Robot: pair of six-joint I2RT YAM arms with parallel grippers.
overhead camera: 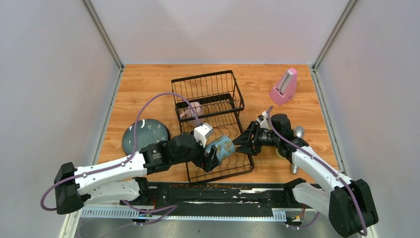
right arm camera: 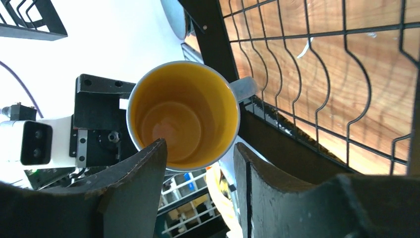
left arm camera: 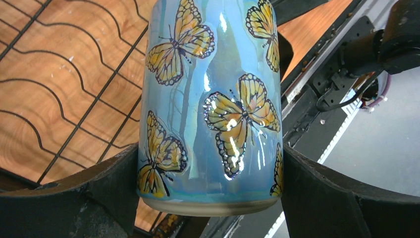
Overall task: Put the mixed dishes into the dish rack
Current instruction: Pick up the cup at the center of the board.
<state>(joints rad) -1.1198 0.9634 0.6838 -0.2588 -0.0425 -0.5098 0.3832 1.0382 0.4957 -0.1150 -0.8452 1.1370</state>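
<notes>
My left gripper [overhead camera: 213, 154] is shut on a blue mug with orange butterflies [overhead camera: 221, 148], held on its side over the low wavy tray of the black dish rack [overhead camera: 207, 78]. In the left wrist view the mug [left arm camera: 210, 99] is clamped near its base between both fingers [left arm camera: 106, 191]. My right gripper [overhead camera: 241, 142] is open and faces the mug's mouth. In the right wrist view the mug's yellow inside [right arm camera: 183, 114] shows just beyond my open fingers [right arm camera: 133, 178]. A pink mug [overhead camera: 191, 109] lies in the rack. A dark speckled plate [overhead camera: 145, 135] lies left of the rack.
A pink metronome [overhead camera: 284, 87] stands at the back right. A silver microphone [overhead camera: 298, 131] lies beside my right arm, with a pale yellow-green object [overhead camera: 280, 152] partly hidden under that arm. Rack wires show in the left wrist view [left arm camera: 89, 110] and the right wrist view [right arm camera: 317, 101].
</notes>
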